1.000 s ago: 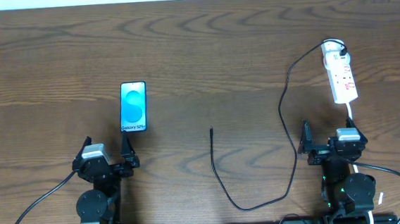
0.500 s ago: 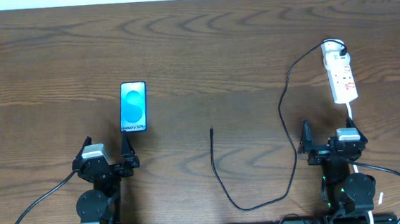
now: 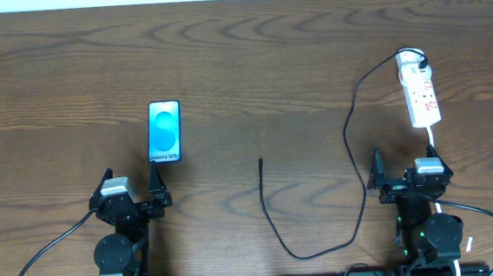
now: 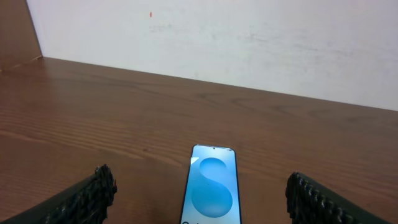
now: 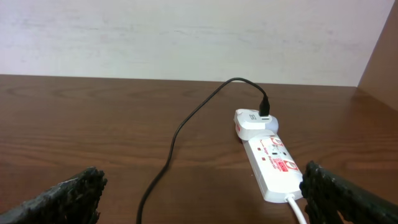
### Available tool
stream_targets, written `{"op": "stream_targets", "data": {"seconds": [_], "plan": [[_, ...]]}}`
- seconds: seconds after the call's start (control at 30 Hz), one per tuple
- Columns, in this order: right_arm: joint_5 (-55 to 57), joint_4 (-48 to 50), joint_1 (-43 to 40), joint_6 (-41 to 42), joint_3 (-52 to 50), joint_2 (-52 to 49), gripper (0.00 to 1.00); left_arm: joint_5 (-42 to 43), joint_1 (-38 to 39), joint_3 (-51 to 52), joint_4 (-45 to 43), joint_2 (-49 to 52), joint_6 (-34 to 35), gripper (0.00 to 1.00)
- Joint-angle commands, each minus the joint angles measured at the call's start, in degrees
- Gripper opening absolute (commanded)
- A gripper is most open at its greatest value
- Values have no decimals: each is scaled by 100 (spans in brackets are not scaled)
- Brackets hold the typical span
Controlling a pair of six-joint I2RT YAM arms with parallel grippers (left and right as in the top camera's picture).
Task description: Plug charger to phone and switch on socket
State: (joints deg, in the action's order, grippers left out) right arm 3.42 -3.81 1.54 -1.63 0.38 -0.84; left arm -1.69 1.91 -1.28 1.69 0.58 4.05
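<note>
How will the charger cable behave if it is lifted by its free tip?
Probably floppy: the charger lies in loose curves, so it should sag and trail. It looks thin, so likely light and hard to pinch.

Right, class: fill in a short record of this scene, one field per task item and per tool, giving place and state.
left tool: open, empty
right tool: open, empty
socket: on the right, ahead of right tool
phone: flat, screen lit, just ahead of left tool
charger: one end at socket; free tip in the middle, apart from phone
</note>
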Motion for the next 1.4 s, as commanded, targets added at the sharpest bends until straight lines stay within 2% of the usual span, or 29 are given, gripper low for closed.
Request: {"op": "stream_targets", "data": {"seconds": [0.0, 1.37], "plan": [[52, -20, 39, 94, -7, 52, 99, -114, -28, 105, 232, -33, -76, 90], [52, -20, 39, 94, -7, 52, 99, -116, -28, 94, 17, -35, -76, 90]]}}
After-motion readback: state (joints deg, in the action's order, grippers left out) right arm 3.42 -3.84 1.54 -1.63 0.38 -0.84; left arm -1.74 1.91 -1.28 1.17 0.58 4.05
